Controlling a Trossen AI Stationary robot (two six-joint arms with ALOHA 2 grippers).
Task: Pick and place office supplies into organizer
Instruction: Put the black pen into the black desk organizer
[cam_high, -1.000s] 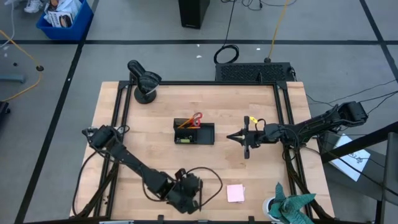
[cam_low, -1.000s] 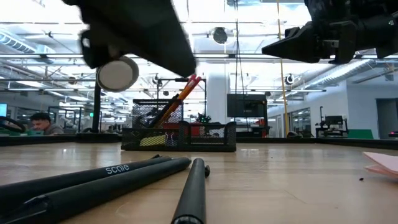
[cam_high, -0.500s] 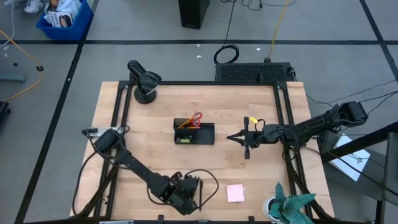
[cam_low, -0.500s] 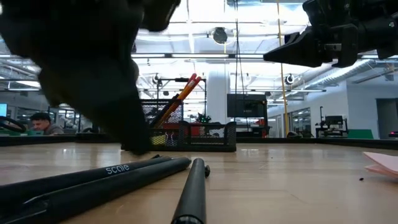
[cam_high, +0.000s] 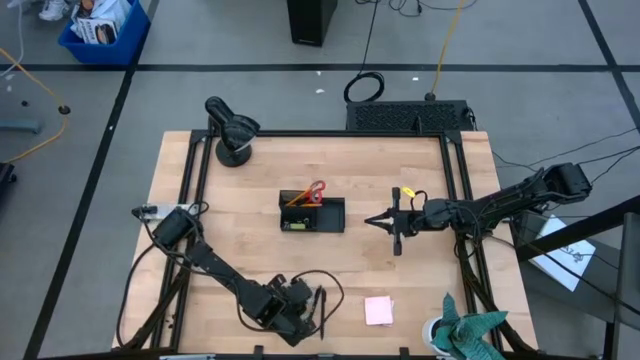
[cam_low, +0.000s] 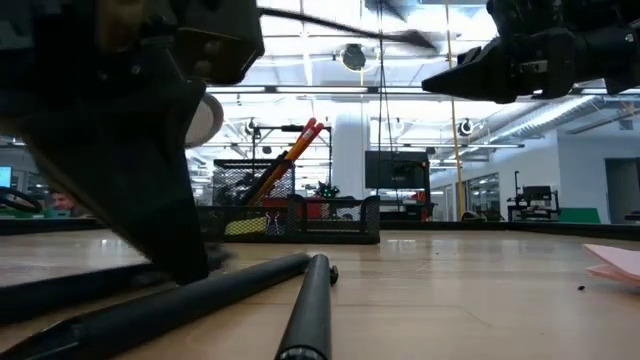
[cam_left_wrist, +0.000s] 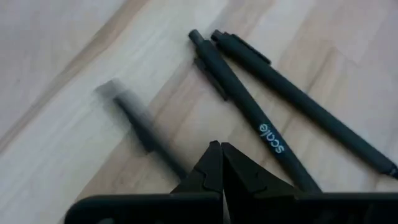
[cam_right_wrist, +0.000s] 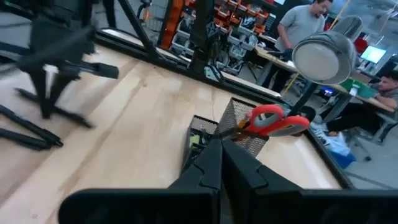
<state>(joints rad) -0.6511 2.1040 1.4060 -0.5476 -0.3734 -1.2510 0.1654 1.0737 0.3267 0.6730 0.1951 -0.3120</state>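
Grey concrete floor (cam_high: 80, 200) crossed by black tape lines (cam_high: 300, 67). Blue bin (cam_high: 103, 28) at upper left of the high view. Low view: white ceiling beams and strip lights (cam_low: 330, 90), a white column (cam_low: 349, 150), glazed partitions behind.

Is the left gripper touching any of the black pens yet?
Cannot tell. The left wrist view shows the shut left gripper over the black pens, its tip overlapping a blurred one, with no plain contact or gap.
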